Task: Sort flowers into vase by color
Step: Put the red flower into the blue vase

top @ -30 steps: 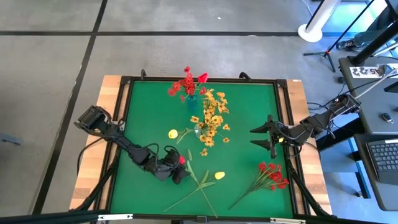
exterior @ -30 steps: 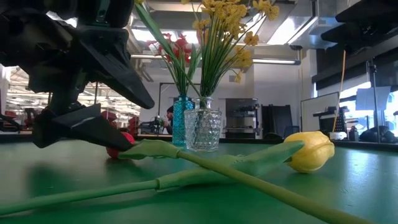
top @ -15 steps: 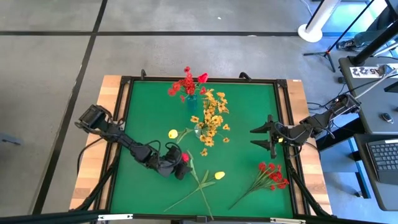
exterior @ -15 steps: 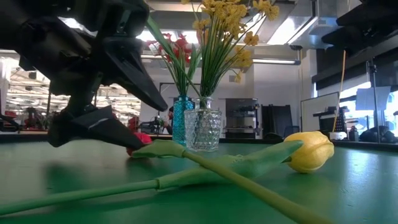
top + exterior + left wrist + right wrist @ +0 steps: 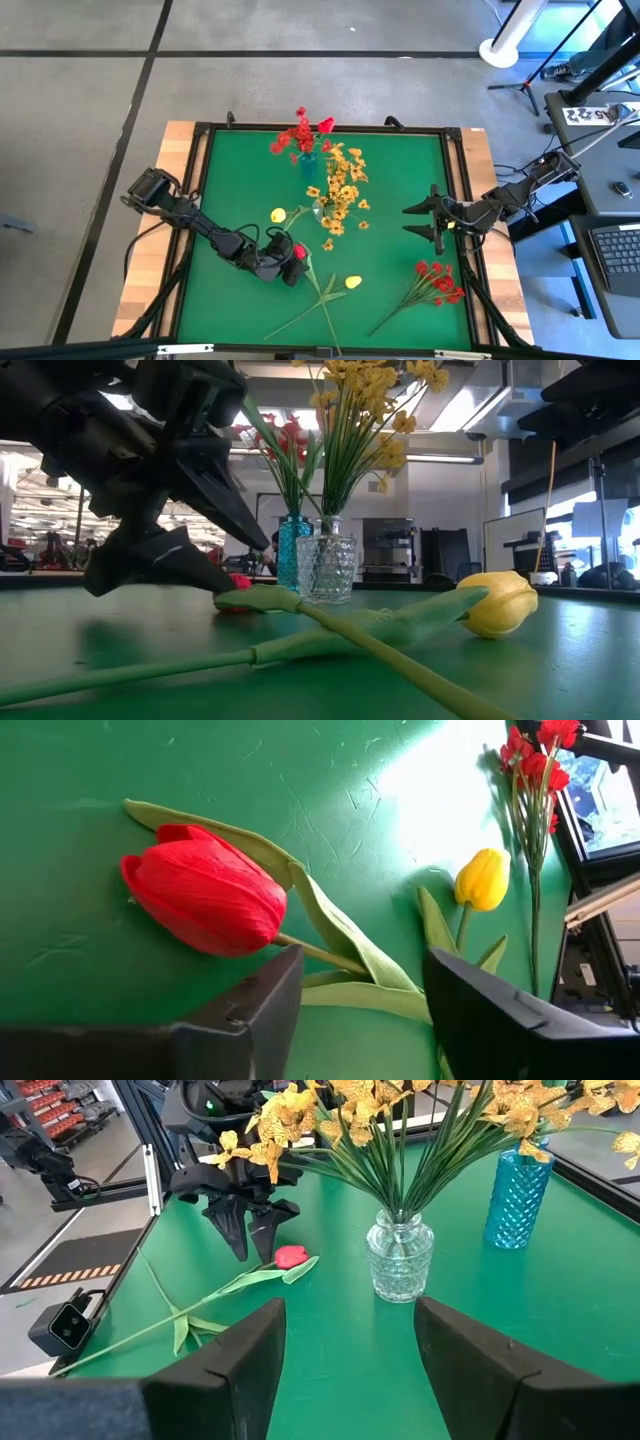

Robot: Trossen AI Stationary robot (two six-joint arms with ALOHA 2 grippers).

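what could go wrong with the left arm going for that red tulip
The left gripper is open astride the red tulip's thin stem, just behind the bloom; a shallow close could pinch only the leaf or slip off.

That stem crosses the yellow tulip's stem on the mat, so lifting may drag the yellow one along.

The blue vase with the red flowers stands close beside the clear vase of yellow ones, so placing the stem risks knocking either.

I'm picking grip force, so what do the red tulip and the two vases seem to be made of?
Red tulip: likely fabric or crepe paper, matte, with fine crinkled ribbing on the petals. Clear vase: looks like glass, glossy and see-through, stems visible inside. Blue vase: tinted glass or maybe plastic, shiny with a faceted diamond texture.
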